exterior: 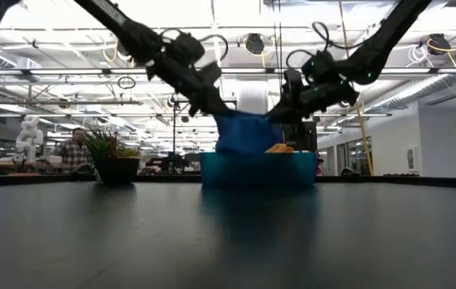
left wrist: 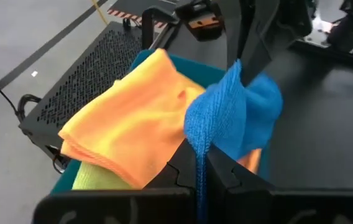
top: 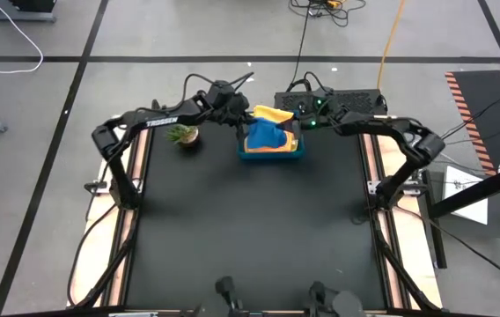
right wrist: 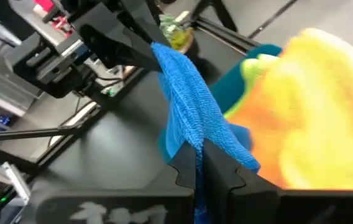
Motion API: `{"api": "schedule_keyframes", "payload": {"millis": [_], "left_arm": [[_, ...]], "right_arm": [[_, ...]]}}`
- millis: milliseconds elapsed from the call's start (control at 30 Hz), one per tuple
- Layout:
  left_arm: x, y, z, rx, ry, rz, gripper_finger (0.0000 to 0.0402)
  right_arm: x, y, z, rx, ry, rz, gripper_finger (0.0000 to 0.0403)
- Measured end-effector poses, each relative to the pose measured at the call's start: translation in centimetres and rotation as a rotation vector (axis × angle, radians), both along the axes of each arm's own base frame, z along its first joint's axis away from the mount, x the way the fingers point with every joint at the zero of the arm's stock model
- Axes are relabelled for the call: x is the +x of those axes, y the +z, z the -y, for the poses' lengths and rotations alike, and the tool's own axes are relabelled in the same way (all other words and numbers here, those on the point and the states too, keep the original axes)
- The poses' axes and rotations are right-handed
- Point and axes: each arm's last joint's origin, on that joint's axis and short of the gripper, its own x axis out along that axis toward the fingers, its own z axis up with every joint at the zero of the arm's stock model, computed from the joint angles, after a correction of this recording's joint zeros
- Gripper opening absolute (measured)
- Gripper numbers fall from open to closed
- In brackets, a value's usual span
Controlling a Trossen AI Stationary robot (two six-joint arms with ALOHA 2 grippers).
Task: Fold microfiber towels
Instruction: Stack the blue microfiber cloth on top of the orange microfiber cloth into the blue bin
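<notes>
Blue towel [top: 264, 135] | stretched left-right above tray [top: 272, 156] | left gripper [left wrist: 202, 163], right gripper [right wrist: 200, 163] clamped on its ends

Tray [top: 272, 156] sits at the table's [top: 250, 246] upper centre, towels [top: 272, 132] heaped in it; potted plant [top: 182, 135] just left of it, a box [top: 347, 99] behind, upper right.
</notes>
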Motion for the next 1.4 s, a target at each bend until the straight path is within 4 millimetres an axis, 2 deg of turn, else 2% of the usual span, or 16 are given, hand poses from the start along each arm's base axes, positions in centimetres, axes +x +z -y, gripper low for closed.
{"api": "schedule_keyframes", "payload": {"millis": [200,367,500,733,833,967,1033,1133,1400], "left_arm": [[0.5,-2.1,-1.9,0.038,-0.003,0.031,0.0005],[0.7,-1.4,-1.4,0.059,-0.03,0.05,0.0003],[0.3,1.3,0.4,0.068,-0.069,0.077,0.0004],[-0.5,6.1,6.1,0.078,-0.157,0.078,0.0003],[-0.1,6.3,8.0,0.05,-0.186,0.058,0.0003],[0.7,5.3,9.5,0.063,-0.183,-0.024,0.0003],[1.2,4.6,9.4,0.078,-0.152,-0.055,0.0003],[1.5,3.0,8.1,0.062,-0.12,-0.088,0.0003],[2.3,-0.4,2.8,0.09,0.02,-0.048,0.0003]], "right_arm": [[-0.6,-1.7,1.4,-0.027,-0.063,-0.042,0.0],[-0.7,-1.0,1.2,-0.036,-0.023,-0.012,0.0],[-0.3,1.2,-0.3,-0.012,0.092,0.079,0.0],[1.3,5.4,-5.4,-0.065,0.298,0.175,0.0],[1.8,6.1,-7.1,-0.06,0.357,0.179,0.0],[2.3,5.5,-8.3,-0.054,0.402,0.157,0.0],[2.4,4.5,-8.1,-0.048,0.379,0.124,0.0],[1.8,2.7,-7.0,-0.033,0.295,0.062,0.0],[-0.3,0.5,-3.0,-0.146,-0.016,-0.078,0.0]]}}
